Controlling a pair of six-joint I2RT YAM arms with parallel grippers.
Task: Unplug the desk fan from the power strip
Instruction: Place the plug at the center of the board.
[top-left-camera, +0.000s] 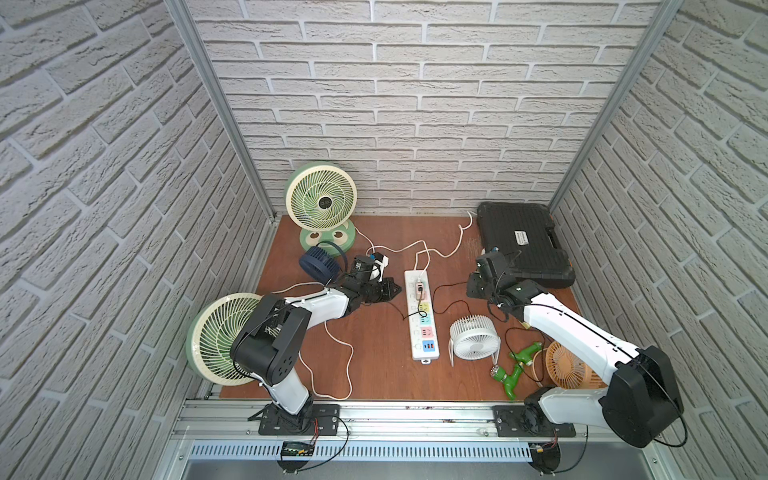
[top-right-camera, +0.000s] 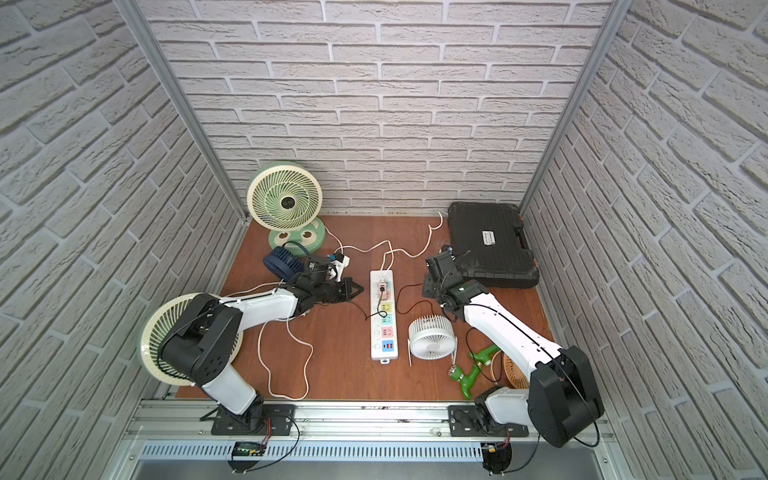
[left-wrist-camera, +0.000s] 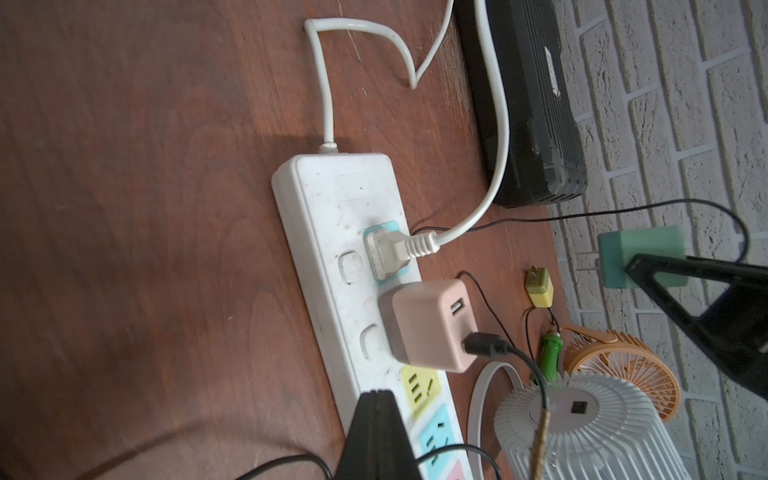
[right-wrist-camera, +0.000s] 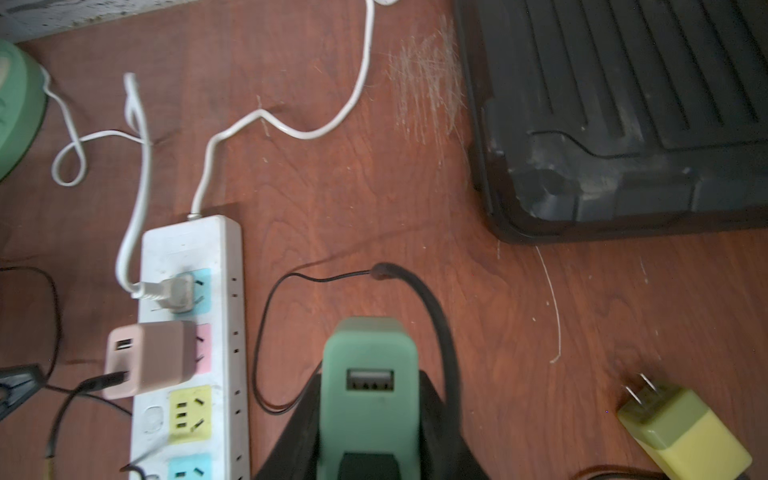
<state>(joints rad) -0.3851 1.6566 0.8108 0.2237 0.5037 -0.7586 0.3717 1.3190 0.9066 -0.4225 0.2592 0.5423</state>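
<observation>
1 power strip with 2 plugs, 5 fans; left claw clenched empty, right claw grasping green adapter.

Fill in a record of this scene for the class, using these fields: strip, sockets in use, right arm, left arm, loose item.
strip: power strip, white, lying flat mid-table
sockets in use: white plug in the end blue socket; pink adapter in the next one, with a black cable in it
right arm: right gripper shut on the green adapter, prongs out of any socket
left arm: left gripper shut, empty, close to the strip
loose item: yellow adapter on the table, unplugged
</observation>
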